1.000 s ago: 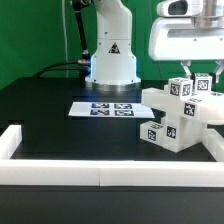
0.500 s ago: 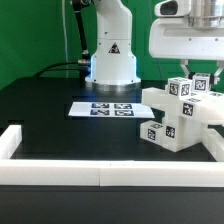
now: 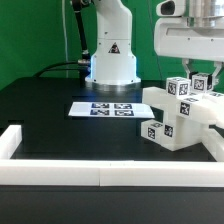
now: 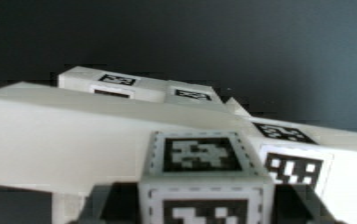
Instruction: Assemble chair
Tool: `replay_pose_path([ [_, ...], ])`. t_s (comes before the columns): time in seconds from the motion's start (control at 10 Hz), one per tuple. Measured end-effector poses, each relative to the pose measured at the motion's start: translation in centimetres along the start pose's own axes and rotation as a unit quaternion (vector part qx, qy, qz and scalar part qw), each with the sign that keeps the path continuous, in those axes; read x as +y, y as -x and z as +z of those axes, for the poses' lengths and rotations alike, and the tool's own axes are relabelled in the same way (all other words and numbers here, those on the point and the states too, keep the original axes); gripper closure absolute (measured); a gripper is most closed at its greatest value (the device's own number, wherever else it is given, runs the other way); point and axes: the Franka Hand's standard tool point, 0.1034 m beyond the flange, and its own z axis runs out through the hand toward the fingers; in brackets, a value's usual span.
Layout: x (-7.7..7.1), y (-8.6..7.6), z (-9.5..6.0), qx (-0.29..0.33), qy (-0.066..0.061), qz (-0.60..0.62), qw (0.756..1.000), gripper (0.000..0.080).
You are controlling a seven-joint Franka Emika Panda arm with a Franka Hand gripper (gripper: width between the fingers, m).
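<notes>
1. Location: the chair point(image 3: 180, 112), a blocky assembly of chunky white plastic pieces carrying small black-and-white square tags, stands on the black table point(image 3: 50, 105) at the exterior view's right, just inside the long white border rail point(image 3: 100, 176) that runs along the near edge.
2. Gripper state: the two-finger gripper point(image 3: 192, 78) hangs directly over the top of the assembly with its jaws drawn together on a small white tagged block point(image 4: 200, 178) at the top of the chair. Whether that block is already seated in its slot cannot be told.
3. Handling, judged: the parts look rigid and hollow, so probably light and stiff, with no give under the fingers. The smooth plastic faces are likely slippery; a grip across two flat parallel faces should hold better than one on an edge or corner.
4. Where to hold, judged: take the small upper blocks across their narrow width. The broad slab below is too wide for the jaws.
5. Fragility, judged: the pieces should tolerate firm clamping, but joined parts may shift or pop apart if pushed sideways.
6. Count:
   - one partly built chair; the number of separate pieces in it cannot be told;
   - one flat white marker board point(image 3: 103, 109) lying beside the chair;
   - one white robot arm base point(image 3: 110, 55) behind it.
</notes>
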Motion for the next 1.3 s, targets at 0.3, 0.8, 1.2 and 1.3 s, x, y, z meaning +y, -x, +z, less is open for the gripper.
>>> replay_pose_path([
  [0.3, 0.02, 0.05, 0.01, 0.000, 0.001, -0.013, 1.000, 0.0274],
  [0.8, -0.19, 0.62, 0.05, 0.000, 0.006, -0.183, 0.983, 0.0157],
  [1.2, -0.17, 0.57, 0.14, 0.000, 0.007, -0.328, 0.944, 0.0151],
  [1.3, -0.15, 0.53, 0.15, 0.001, 0.009, -0.375, 0.927, 0.0151],
])
